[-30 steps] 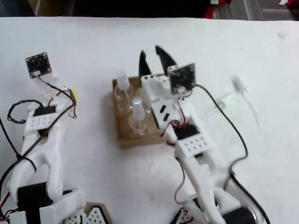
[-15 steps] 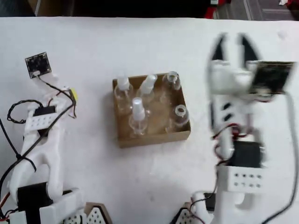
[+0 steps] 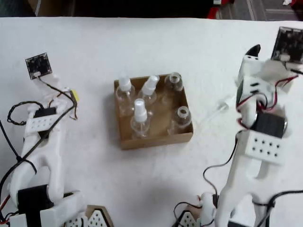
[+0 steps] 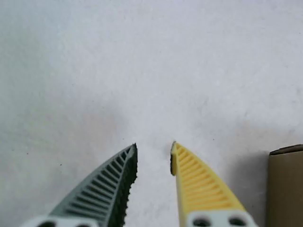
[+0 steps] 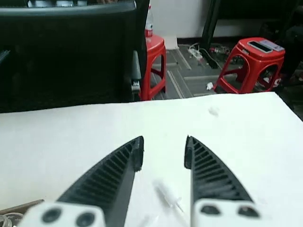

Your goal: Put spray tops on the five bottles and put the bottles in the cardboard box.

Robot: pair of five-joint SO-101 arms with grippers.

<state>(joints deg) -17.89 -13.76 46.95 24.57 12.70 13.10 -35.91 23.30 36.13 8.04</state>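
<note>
Just now the right arm has swung away from the box (image 3: 156,139). A second ago it hung over the box's right half and hid what stood there. Now the right gripper (image 5: 163,153) is out at the right side of the table (image 3: 142,42), well apart from the box, with its jaws apart and nothing between them. With the arm gone, all five bottles can be seen standing in the box. Three capped bottles (image 3: 139,118) sit in the left and middle part, and two open bottles (image 3: 181,117) on the right have bare necks. A loose spray top (image 3: 217,109) lies on the table between the box and the right arm, and the right wrist view shows it just below the spread jaws (image 5: 166,194). The left arm has not stirred, and the left gripper (image 4: 154,158) hangs over bare table beside the box's wall, jaws slightly apart and empty. The boxing looks done and the capping is three-fifths finished. The swing probably sets up a pick of that loose top for one of the bare necks.
</note>
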